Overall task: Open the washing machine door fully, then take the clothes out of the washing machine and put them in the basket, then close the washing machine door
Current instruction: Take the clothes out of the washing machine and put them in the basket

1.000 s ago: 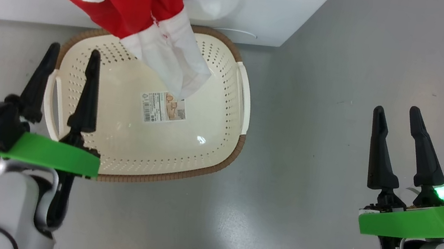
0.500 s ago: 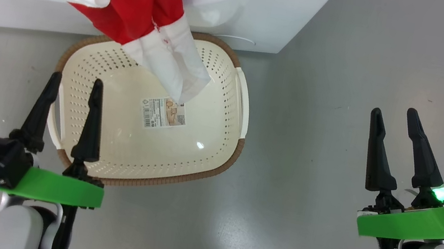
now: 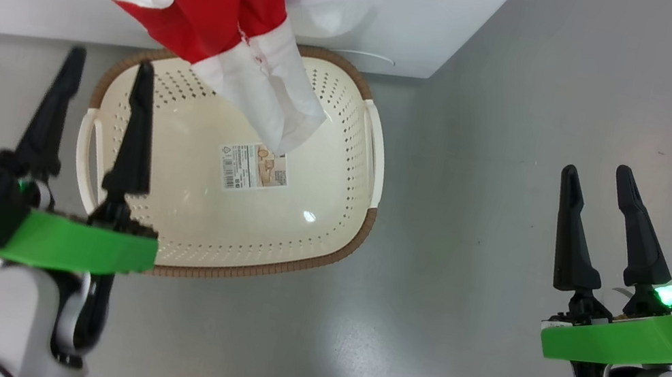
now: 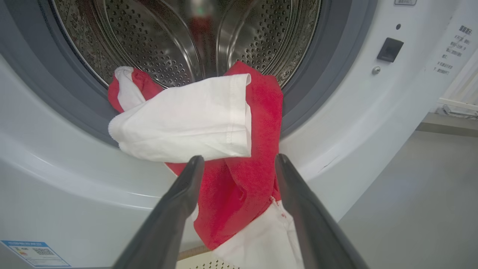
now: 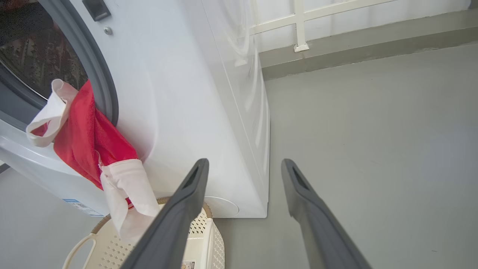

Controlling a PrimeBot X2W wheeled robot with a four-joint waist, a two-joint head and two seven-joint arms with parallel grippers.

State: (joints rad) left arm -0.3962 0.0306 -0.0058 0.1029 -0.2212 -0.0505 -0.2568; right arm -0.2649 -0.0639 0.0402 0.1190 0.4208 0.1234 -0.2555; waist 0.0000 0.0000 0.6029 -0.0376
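The red and white clothes [image 4: 209, 127] spill out of the washing machine [image 4: 354, 123] over its grey rubber ring [image 4: 328, 56] and hang above the basket [image 3: 329, 229]. Their white tail [image 3: 270, 94] dangles over the basket's back part without reaching its bottom. My left gripper [image 3: 106, 71] is open, well above the basket's left handle, and points up at the hanging cloth [image 4: 235, 194]. My right gripper [image 3: 598, 176] is open over bare floor to the right of the basket. The steel drum [image 4: 186, 33] shows behind the clothes. The door is out of view.
Grey floor [image 3: 529, 112] spreads to the right of the machine. A low white wall frame and a grey kerb [image 5: 336, 56] run behind the machine. A blue label [image 4: 33, 253] sits on the machine's lower front corner. A paper label [image 3: 253, 167] lies on the basket's bottom.
My left gripper dropped back a little, then rose forward again toward the hanging clothes. The picture has shifted slightly. The right gripper has stayed put.
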